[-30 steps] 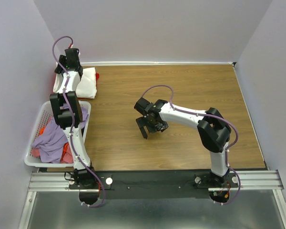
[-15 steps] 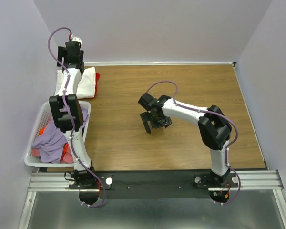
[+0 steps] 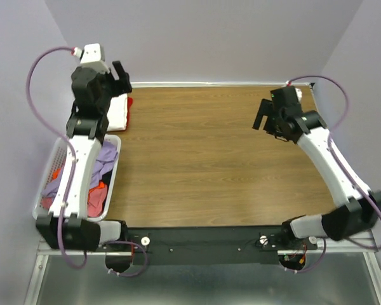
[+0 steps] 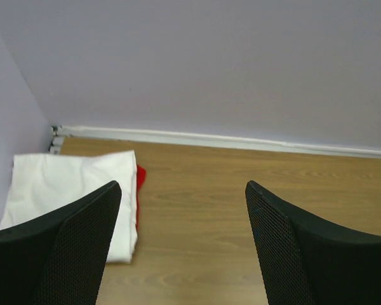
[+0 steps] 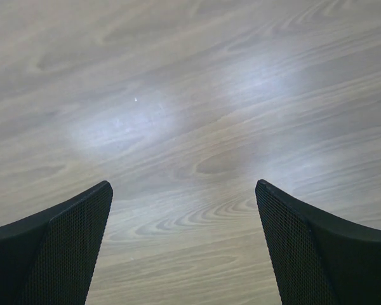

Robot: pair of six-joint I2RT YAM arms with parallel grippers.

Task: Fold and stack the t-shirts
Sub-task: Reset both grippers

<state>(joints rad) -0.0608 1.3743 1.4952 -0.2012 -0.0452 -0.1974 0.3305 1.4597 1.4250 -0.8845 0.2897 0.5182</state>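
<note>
Top external view showed two arms of mine over the counter [image 3: 203, 165], each raised and well apart from the other. My left tool [image 4: 183, 185] hung above the far left corner with its two fingers spread wide and nothing between them. My right tool [image 5: 183, 184] was up near the far right side, its two fingers likewise wide apart and holding nothing, with only bare wood grain under it in the right wrist view. I counted two t-shirts in one stack in the far left corner: the white t-shirt [image 4: 70, 178] lay folded on top, and the red t-shirt [image 4: 140, 190] lay beneath it, only a narrow strip showing along the white one's right edge. My left tool was above the stack and not touching it. One white slatted basket [image 3: 113, 173] sat at the near left, partly hidden by my left arm, with a purple garment [image 3: 105, 166] and a red-orange garment [image 3: 96, 196] heaped inside; I could not count further pieces in it.
</note>
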